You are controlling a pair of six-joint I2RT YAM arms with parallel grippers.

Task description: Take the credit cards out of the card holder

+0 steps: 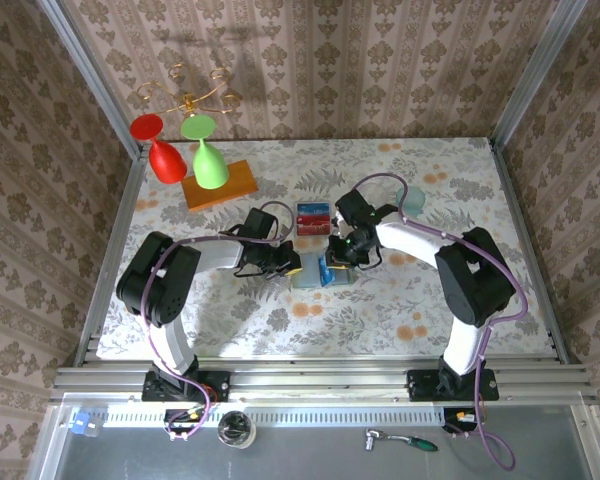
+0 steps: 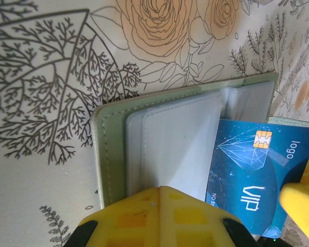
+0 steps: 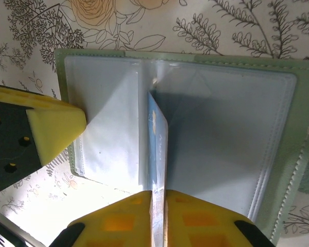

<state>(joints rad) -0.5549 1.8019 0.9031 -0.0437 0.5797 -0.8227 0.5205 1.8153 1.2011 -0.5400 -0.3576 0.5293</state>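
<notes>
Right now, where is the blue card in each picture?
Top view: the blue card is mid-table, at the right part of the wallet.
Left wrist: lower right, VIP face showing, sticking out of a pocket.
Right wrist: centre, seen edge-on as a thin strip between the clear pockets.
Shared landmark: the green wallet, under the card in every view.

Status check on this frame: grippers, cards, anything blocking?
Left gripper shut, pressing on card holder. Right gripper pinching blue card, partly out of holder. Other cards lie on table; nothing blocking.
</notes>
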